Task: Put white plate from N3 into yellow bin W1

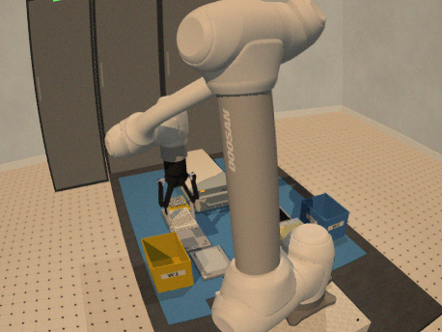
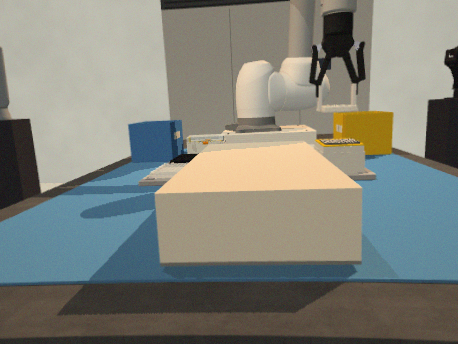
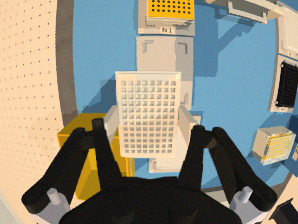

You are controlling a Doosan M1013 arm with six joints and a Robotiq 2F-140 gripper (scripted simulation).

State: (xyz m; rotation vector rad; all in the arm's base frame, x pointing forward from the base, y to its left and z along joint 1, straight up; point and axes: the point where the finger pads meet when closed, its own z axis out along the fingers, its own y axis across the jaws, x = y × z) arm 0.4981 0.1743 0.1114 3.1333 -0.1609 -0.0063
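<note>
My gripper [image 2: 336, 95] is shut on the white plate [image 2: 336, 107], a white gridded plate, and holds it level well above the bench. In the wrist view the white plate [image 3: 148, 119] sits between my fingers, above the row of nests. It also shows in the top view [image 1: 182, 219] under the gripper [image 1: 179, 203]. The yellow bin W3 [image 1: 166, 261] stands upright on the blue mat, nearer the bench's edge than the plate. It also shows in the exterior view [image 2: 363, 131] and at the lower left of the wrist view [image 3: 80, 156].
A flat tray [image 1: 209, 261] lies beside W3. A blue bin [image 1: 325, 214] stands at the far side. A large beige box [image 2: 260, 200] and the robot's base [image 1: 290, 280] stand on the bench.
</note>
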